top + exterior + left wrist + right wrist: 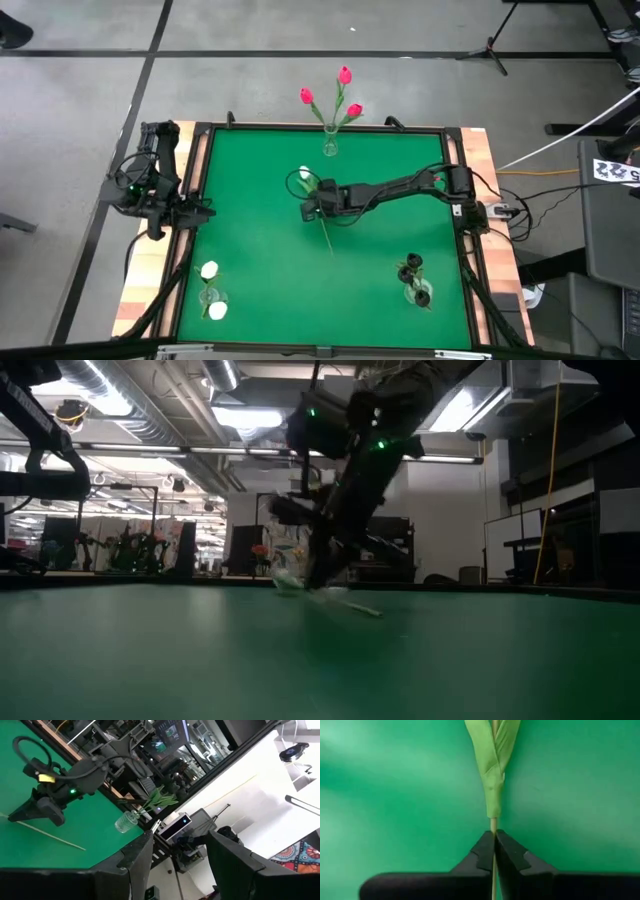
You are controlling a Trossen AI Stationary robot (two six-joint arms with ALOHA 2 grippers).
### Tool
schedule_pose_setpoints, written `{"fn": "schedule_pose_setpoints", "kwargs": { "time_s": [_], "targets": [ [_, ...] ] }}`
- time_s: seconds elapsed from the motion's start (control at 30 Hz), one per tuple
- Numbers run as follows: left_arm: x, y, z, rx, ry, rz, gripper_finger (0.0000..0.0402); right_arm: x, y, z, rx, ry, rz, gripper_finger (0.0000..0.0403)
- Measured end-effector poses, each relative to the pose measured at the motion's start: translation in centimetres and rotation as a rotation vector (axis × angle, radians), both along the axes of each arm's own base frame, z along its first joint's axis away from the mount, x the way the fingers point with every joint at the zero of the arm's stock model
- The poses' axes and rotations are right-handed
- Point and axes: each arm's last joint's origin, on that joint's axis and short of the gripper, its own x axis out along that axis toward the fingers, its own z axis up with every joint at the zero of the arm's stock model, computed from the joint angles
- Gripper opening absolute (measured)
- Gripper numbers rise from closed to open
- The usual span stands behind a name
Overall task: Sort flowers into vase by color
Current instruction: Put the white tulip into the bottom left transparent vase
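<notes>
Black fingers [507, 855] of the right gripper [313, 207] are pinching tight on the thin stem of a white tulip [305, 174], just below the wrapped green leaf [492, 760], in the right wrist view. In the high view that gripper is sitting near the middle of the green table [250, 260], with the tulip lying flat on the cloth, its bud pointing toward the clear vase [330, 143] at the far edge and its stem tail trailing away from that vase, past the gripper. The low view is showing the same arm reaching down to the mat with the flower lying at its tip.

The far-edge vase is holding three pink-red tulips [344, 76], standing upright. Well away from it, at the near left corner, a second vase [209, 296] is carrying two white tulips [209, 270]. At the near right corner a third vase [417, 290] is holding the black tulips [414, 263].

The left gripper [180, 870] is waiting off the mat's left side, far to the left of the far-edge vase, with its fingers standing apart and nothing between them.
</notes>
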Motion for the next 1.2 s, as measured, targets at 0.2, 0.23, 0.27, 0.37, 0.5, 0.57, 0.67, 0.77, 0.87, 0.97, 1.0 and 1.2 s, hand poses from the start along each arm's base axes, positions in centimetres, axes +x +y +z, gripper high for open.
{"fn": "schedule_pose_setpoints", "kwargs": {
  "time_s": [0.2, 0.23, 0.27, 0.37, 0.5, 0.57, 0.67, 0.77, 0.87, 0.97, 1.0, 1.2],
  "targets": [
    [0.0, 0.1, 0.0, -0.001, 0.002, 0.022, 0.018, 2.5, -0.1, 3.6, -0.102, -0.155, 0.091, 0.0006],
    [0.0, 0.1, 0.0, 0.0, 0.003, 0.03, 0.018, 2.9, -0.1, 4.3, -0.13, -0.179, 0.1, 0.0005],
    [0.0, 0.1, 0.0, 0.001, 0.003, 0.036, 0.018, 3.3, -0.1, 5.2, -0.164, -0.209, 0.11, 0.0004],
    [0.0, 0.1, 0.0, 0.002, 0.004, 0.042, 0.018, 4.6, -0.3, 8.2, -0.282, -0.292, 0.158, 0.0003],
    [0.0, 0.1, 0.0, 0.004, 0.004, 0.042, 0.018, 6.0, -0.4, 13.4, -0.472, -0.422, 0.239, 0.0003],
    [0.0, 0.1, 0.0, 0.013, 0.003, 0.043, 0.018, 6.5, -0.4, 16.2, -0.567, -0.503, 0.275, 0.0002],
    [0.0, 0.1, 0.0, 0.046, 0.001, 0.049, 0.018, 6.7, -0.3, 20.4, -0.665, -0.633, 0.304, 0.0003],
    [0.1, 0.2, 0.0, 0.091, -0.003, 0.072, 0.018, 6.5, -0.2, 23.2, -0.731, -0.719, 0.322, 0.0002],
    [0.3, 0.4, 0.2, 0.134, -0.009, 0.107, 0.018, 6.4, 0.3, 24.5, -0.767, -0.768, 0.325, 0.0002],
    [0.5, 0.5, 0.5, 0.165, -0.022, 0.122, 0.018, 6.4, 0.6, 24.9, -0.768, -0.797, 0.322, 0.0002],
    [0.5, 0.5, 0.6, 0.177, -0.029, 0.121, 0.018, 6.5, 0.8, 24.8, -0.767, -0.807, 0.325, 0.0002],
    [0.9, 0.8, 0.7, 0.231, -0.037, 0.162, 0.018, 7.6, 1.0, 23.9, -0.722, -0.927, 0.342, 0.0002]
  ]
}}
